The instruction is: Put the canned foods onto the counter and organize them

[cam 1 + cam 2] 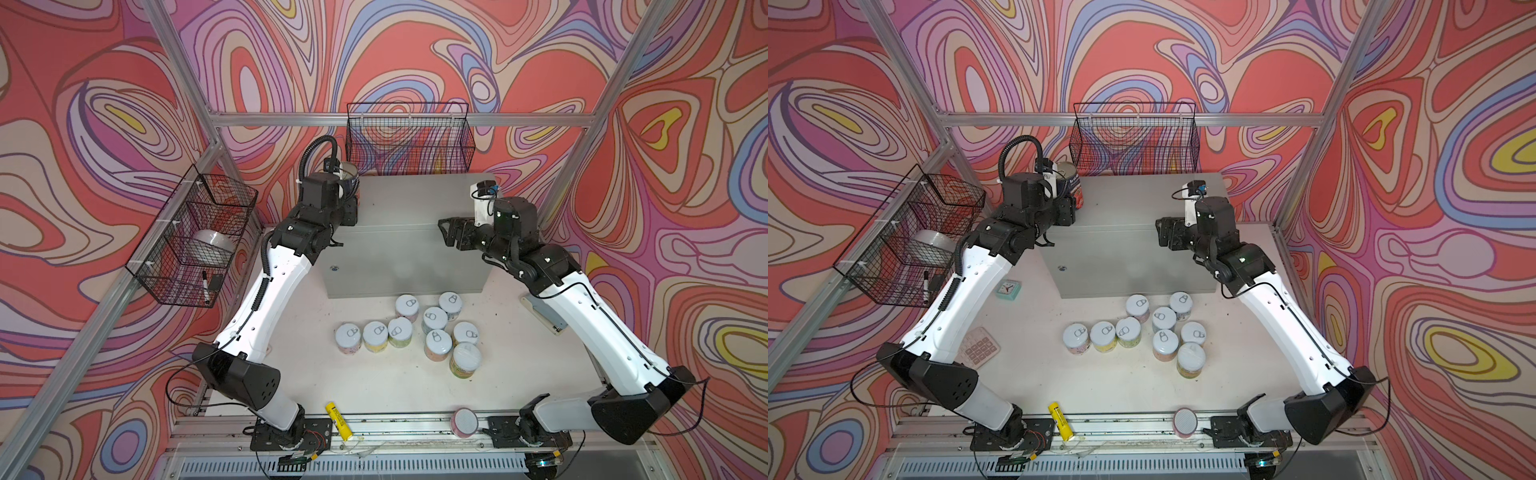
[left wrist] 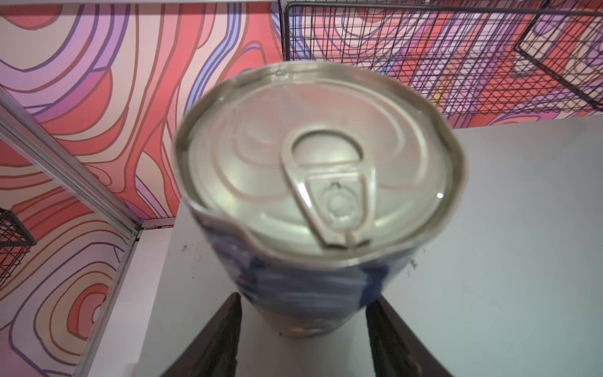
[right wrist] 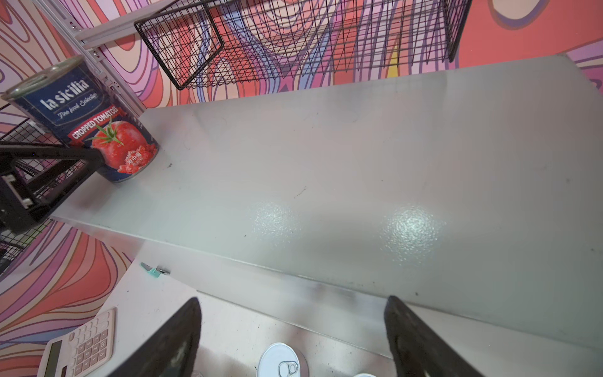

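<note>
A blue-labelled tomato can with a bare metal pull-tab lid is at the back left corner of the grey counter. My left gripper is open around its lower body, one finger on each side. My right gripper hangs open and empty over the counter's front edge, right of the middle. Several white-lidded cans with pastel labels stand bunched on the table in front of the counter. One of them lies below the right fingers.
A black wire basket hangs on the back wall just above the counter. Another one on the left wall holds a white bowl and a marker. A yellow tube and a pink cylinder lie at the table's front rail. A calculator and a teal clock sit under the left arm.
</note>
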Controlling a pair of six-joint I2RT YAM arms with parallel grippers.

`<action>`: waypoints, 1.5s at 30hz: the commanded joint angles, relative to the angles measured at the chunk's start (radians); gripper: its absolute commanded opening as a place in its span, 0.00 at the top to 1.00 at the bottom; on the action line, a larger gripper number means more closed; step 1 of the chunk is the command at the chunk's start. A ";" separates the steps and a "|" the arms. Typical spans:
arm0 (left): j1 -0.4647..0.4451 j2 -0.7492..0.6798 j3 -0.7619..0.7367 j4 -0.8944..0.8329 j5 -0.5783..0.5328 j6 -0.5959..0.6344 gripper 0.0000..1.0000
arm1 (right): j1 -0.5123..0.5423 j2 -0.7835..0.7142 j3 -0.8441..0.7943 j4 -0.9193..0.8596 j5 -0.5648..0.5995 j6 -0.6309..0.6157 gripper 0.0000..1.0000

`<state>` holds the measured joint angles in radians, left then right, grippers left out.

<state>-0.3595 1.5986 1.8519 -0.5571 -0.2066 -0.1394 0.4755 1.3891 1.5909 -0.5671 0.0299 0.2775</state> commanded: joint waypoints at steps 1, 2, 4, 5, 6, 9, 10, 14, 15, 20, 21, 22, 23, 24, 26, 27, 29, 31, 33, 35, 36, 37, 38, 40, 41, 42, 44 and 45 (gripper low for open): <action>0.012 0.026 0.023 -0.003 -0.013 0.000 0.18 | 0.006 0.015 -0.013 0.026 0.008 -0.012 0.09; 0.013 0.031 0.022 -0.002 -0.013 -0.002 0.10 | 0.006 0.021 -0.011 0.030 0.006 -0.015 0.09; 0.012 0.041 0.022 0.003 -0.012 0.000 0.01 | 0.006 0.034 0.001 0.032 0.005 -0.019 0.08; 0.013 0.047 0.022 0.006 -0.010 -0.002 0.00 | 0.006 0.040 0.007 0.032 0.003 -0.020 0.08; 0.014 0.051 0.023 0.010 -0.007 -0.006 0.00 | 0.006 0.044 0.013 0.033 -0.003 -0.020 0.08; 0.016 0.063 0.023 0.034 -0.016 -0.021 0.00 | 0.006 0.045 0.017 0.044 -0.016 -0.017 0.08; 0.016 0.068 0.024 0.041 -0.024 -0.024 0.00 | 0.006 0.046 0.017 0.046 -0.018 -0.015 0.08; 0.029 0.089 0.051 0.058 -0.048 -0.039 0.05 | 0.006 0.045 0.017 0.053 -0.021 -0.011 0.09; 0.033 0.094 0.060 0.057 -0.052 -0.039 0.06 | 0.006 0.044 0.017 0.051 -0.021 -0.011 0.09; 0.050 0.138 0.126 0.054 -0.063 -0.014 0.07 | 0.006 0.046 0.020 0.049 -0.021 -0.005 0.09; 0.052 0.146 0.140 0.053 -0.062 -0.007 0.07 | 0.006 0.046 0.021 0.047 -0.021 -0.004 0.09; 0.054 0.154 0.150 0.051 -0.068 -0.002 0.07 | 0.006 0.044 0.021 0.048 -0.021 -0.004 0.09; 0.056 0.159 0.154 0.055 -0.074 0.001 0.07 | 0.006 0.044 0.021 0.048 -0.019 -0.004 0.09; 0.055 0.162 0.153 0.061 -0.080 0.003 0.07 | 0.006 0.045 0.020 0.048 -0.019 -0.003 0.09; 0.056 0.170 0.151 0.071 -0.096 0.005 0.08 | 0.006 0.044 0.018 0.052 -0.018 0.001 0.09; 0.058 0.174 0.151 0.072 -0.104 0.006 0.08 | 0.006 0.046 0.018 0.055 -0.018 0.001 0.09; 0.063 0.181 0.146 0.082 -0.116 0.009 0.10 | 0.006 0.050 0.018 0.055 -0.019 0.004 0.09; 0.071 0.187 0.144 0.093 -0.119 0.006 0.11 | 0.006 0.056 0.021 0.055 -0.023 0.005 0.09; 0.084 0.195 0.144 0.104 -0.109 0.001 0.12 | 0.006 0.062 0.027 0.053 -0.025 0.006 0.09; 0.092 0.205 0.147 0.120 -0.116 -0.003 0.13 | 0.006 0.068 0.032 0.056 -0.028 0.009 0.09; 0.093 0.209 0.149 0.125 -0.122 -0.006 0.13 | 0.006 0.070 0.036 0.058 -0.028 0.011 0.09; 0.093 0.214 0.149 0.135 -0.128 -0.008 0.13 | 0.007 0.073 0.037 0.060 -0.027 0.013 0.09; 0.094 0.219 0.147 0.144 -0.137 -0.008 0.13 | 0.006 0.074 0.036 0.063 -0.027 0.015 0.09; 0.098 0.229 0.151 0.163 -0.143 -0.010 0.13 | 0.006 0.077 0.038 0.070 -0.026 0.020 0.10; 0.099 0.234 0.156 0.168 -0.139 -0.012 0.13 | 0.006 0.081 0.040 0.070 -0.029 0.022 0.10; 0.100 0.243 0.162 0.173 -0.138 -0.014 0.14 | 0.006 0.083 0.045 0.070 -0.030 0.023 0.10; 0.102 0.260 0.182 0.175 -0.131 -0.020 0.14 | 0.006 0.089 0.049 0.070 -0.034 0.025 0.10; 0.102 0.268 0.189 0.176 -0.128 -0.022 0.14 | 0.006 0.091 0.050 0.069 -0.034 0.026 0.10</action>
<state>-0.2668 1.8343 2.0060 -0.4141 -0.3195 -0.1471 0.4789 1.4597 1.6146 -0.5079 0.0074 0.2909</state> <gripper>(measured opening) 0.861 0.904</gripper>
